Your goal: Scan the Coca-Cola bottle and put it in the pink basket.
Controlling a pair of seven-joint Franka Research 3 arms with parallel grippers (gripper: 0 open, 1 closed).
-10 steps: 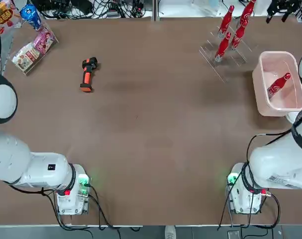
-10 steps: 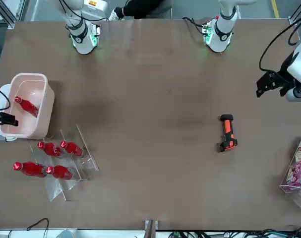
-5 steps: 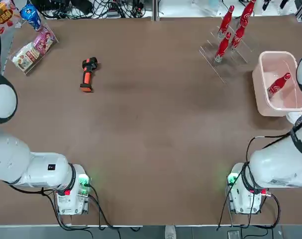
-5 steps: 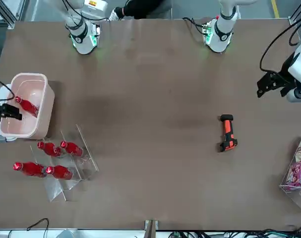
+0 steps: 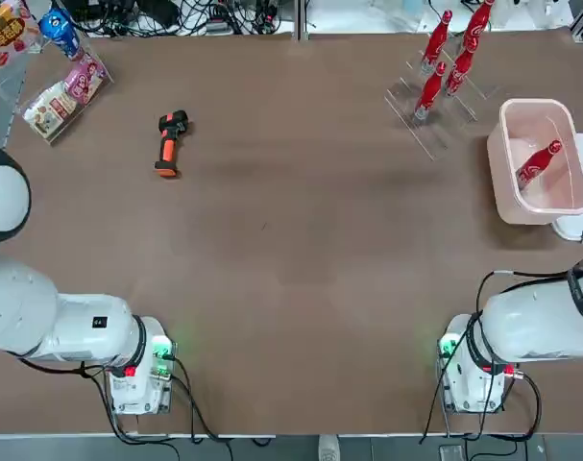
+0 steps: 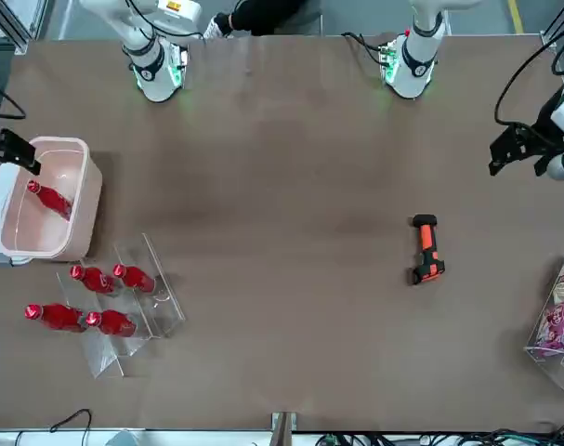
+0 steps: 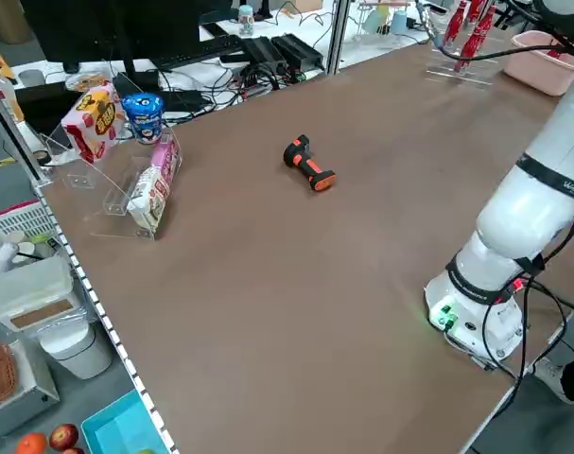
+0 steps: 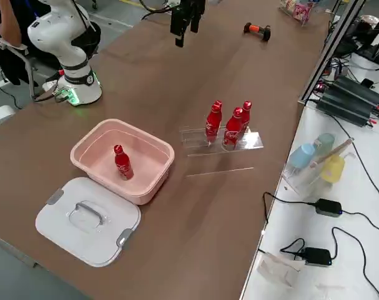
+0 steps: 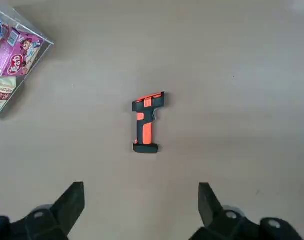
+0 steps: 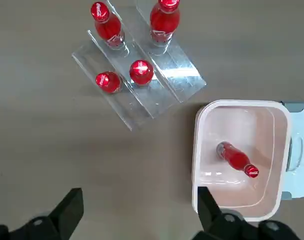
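Since the Coca-Cola bottle (image 10: 236, 159) already lies tilted inside the pink basket (image 10: 200, 150), cap toward one corner and body clear of the inner walls, most of the risk now sits in what surrounds it rather than in the bottle itself. Both hands are empty: the right hand (image 10: 136, 212) hangs high over the desk (image 5: 301, 240) beside the basket with its fingers spread wide, and the left hand (image 9: 140, 210) hovers equally spread above the scanner (image 9: 146, 121), well apart from it. If the right arm swung low on its way home, it could clip the basket's rim or catch the four bottles (image 5: 448, 56) standing on the clear rack (image 5: 435, 120) just beside the basket; they look slim and top-heavy, so a light knock would likely topple them in a row. The white lid (image 8: 88, 220) lies touching the basket's side and could be shoved by the same sweep. On the left, a careless descent might nudge the scanner toward the snack packets (image 5: 65, 91) in their clear stand near the desk's corner.
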